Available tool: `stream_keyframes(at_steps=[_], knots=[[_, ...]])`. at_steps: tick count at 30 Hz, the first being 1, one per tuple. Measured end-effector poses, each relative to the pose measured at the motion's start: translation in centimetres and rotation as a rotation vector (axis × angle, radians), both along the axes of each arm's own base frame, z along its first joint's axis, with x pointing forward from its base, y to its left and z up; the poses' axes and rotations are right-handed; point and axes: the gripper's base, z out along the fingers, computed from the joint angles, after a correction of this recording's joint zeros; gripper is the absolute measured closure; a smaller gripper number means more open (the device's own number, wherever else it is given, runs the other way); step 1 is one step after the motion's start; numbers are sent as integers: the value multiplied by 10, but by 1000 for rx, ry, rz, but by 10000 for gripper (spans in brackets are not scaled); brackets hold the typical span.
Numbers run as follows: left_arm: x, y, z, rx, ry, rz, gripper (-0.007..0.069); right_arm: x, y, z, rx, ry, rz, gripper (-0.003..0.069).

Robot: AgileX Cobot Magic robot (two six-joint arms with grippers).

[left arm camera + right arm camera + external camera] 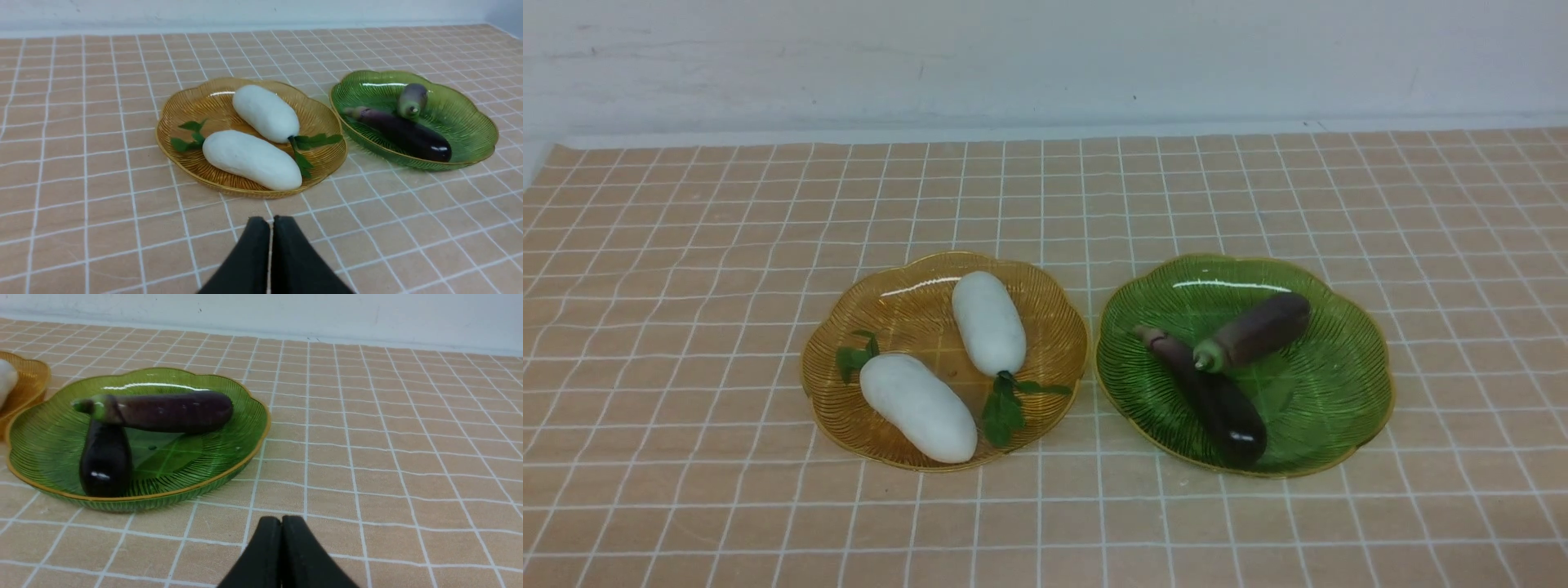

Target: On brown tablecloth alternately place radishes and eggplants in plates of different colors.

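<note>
Two white radishes (918, 406) (988, 322) lie in the amber plate (1045, 282) on the brown tablecloth (686, 245). Two purple eggplants (1217, 400) (1258, 329) lie crossed in the green plate (1347, 384), the green-capped one resting on the other. Neither gripper shows in the front view. My left gripper (271, 222) is shut and empty, above the cloth on the near side of the amber plate (175, 110). My right gripper (281, 521) is shut and empty, above the cloth near the green plate (245, 428).
A white wall (1045, 57) runs behind the table's far edge. Bare cloth lies on all sides of the two plates.
</note>
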Motion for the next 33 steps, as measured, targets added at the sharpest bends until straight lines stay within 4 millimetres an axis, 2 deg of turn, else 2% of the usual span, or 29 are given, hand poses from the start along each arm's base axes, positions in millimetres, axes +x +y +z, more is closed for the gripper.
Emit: stream_keyframes(at_steps=[12, 17, 21, 24, 29, 33], knots=[[5, -1, 5, -4, -51, 7, 627, 0, 0, 0, 1, 0, 0, 674], [14, -1, -2, 16, -130, 46, 627, 0, 0, 0, -8, -1, 2, 674], [27, -5, -29, 49, -160, 78, 627, 0, 0, 0, -11, -1, 3, 674], [34, -6, -60, 89, -107, 116, 627, 0, 0, 0, -11, -1, 3, 674], [40, -4, -96, 121, -62, 208, 627, 0, 0, 0, -11, -1, 3, 674], [39, 2, -96, 180, -132, 314, 627, 0, 0, 0, -11, -1, 3, 674]])
